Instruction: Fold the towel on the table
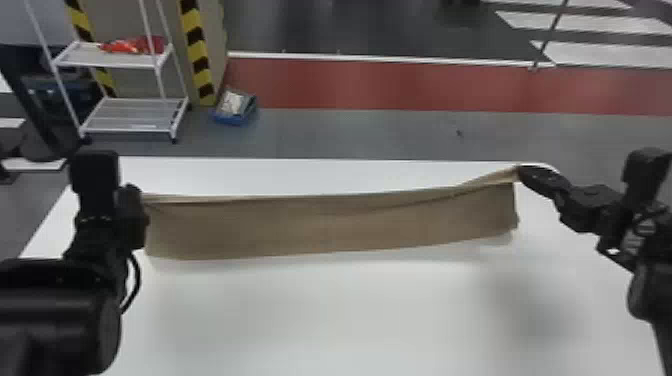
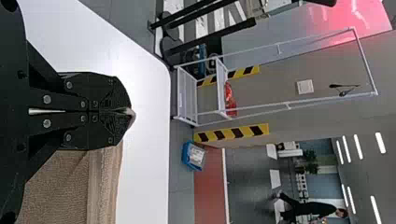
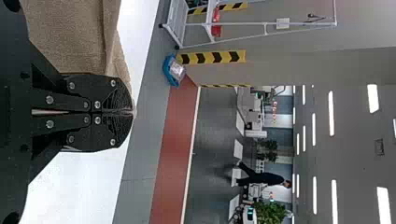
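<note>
Left arm (image 1: 57, 315): enters low at the left of the head view, forearm nearly level, wrist bent forward over the left side of the bench (image 1: 350, 320).
Left pincer (image 2: 127, 112): clenched on one end of an edge of the towel (image 1: 325, 225), a small tuft of cloth showing past the tips.
Towel: drawn out crosswise between the two grips, towards the bench's far side, as a long band; the held edge runs fairly straight, its right end farther from the robot, and the cloth spreads towards the near side.
Step in hand: judged to be the carrying of a gripped edge for a fold, which is not yet laid down.
Next move: calls for lining up both ends, lowering them together and letting go only once the cloth lies flat; uneven lowering could skew the fold.
Right pincer (image 3: 128, 112): clenched on the opposite end of the same edge, well apart from its partner.
Right arm (image 1: 652, 280): enters from the right, bent at the wrist, reaching inward and away over the bench.
</note>
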Motion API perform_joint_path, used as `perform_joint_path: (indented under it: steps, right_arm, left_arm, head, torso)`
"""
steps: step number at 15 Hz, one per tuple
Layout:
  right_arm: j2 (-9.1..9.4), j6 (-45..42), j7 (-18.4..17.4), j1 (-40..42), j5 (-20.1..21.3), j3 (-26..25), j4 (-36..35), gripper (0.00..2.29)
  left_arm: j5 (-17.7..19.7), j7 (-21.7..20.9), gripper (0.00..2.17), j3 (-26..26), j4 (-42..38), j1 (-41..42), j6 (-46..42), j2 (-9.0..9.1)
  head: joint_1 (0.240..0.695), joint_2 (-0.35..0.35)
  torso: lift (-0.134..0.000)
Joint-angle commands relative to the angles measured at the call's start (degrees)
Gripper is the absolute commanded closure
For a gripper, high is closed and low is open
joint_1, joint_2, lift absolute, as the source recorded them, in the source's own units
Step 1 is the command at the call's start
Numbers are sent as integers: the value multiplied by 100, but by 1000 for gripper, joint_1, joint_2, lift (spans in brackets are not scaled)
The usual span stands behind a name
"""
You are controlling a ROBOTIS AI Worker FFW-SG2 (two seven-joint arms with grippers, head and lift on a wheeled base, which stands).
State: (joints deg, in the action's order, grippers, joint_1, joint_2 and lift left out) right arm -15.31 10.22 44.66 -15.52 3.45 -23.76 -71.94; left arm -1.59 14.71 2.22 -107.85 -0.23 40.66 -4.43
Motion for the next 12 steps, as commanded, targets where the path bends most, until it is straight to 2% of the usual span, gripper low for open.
perform_joint_path:
  steps: [1,4,5,6,7,8,10,12]
  right_arm:
    - [-51,-357,-89,-294,217,73,603,1548]
    - [-78,-498,-177,-320,287,126,840,1548]
    - [-95,-691,-282,-390,296,258,1051,1423]
    - [-121,-990,-458,-522,358,399,1385,1025]
    - [-130,-1324,-722,-698,437,513,1754,407]
    - [-148,-1430,-880,-848,481,601,2035,194]
    - [-165,-1728,-1231,-1041,481,662,2466,107]
    - [-192,-1764,-1302,-1067,472,671,2563,107]
  left_arm:
    - [-43,23,1609,-275,994,-662,-414,13]
    - [-148,67,1514,-617,1925,-1225,-976,22]
    - [-175,67,1318,-652,2136,-1330,-1134,13]
    - [-227,50,734,-661,2391,-1462,-1240,13]
    - [-394,14,407,-688,2699,-1629,-1240,13]
    - [-597,50,404,-749,3015,-1787,-1240,22]
    - [-966,102,242,-828,3551,-2025,-1240,13]
    - [-1080,190,161,-828,3648,-2034,-1240,-5]
  head:
    - [695,-79]
    - [689,-101]
    - [685,-109]
    - [682,-114]
    - [680,-117]
    - [676,-115]
    - [674,-109]
    - [676,-107]
  torso:
    - [-109]
    - [-109]
    - [-109]
    - [-109]
    - [-109]
    - [-109]
    - [-109]
    - [-109]
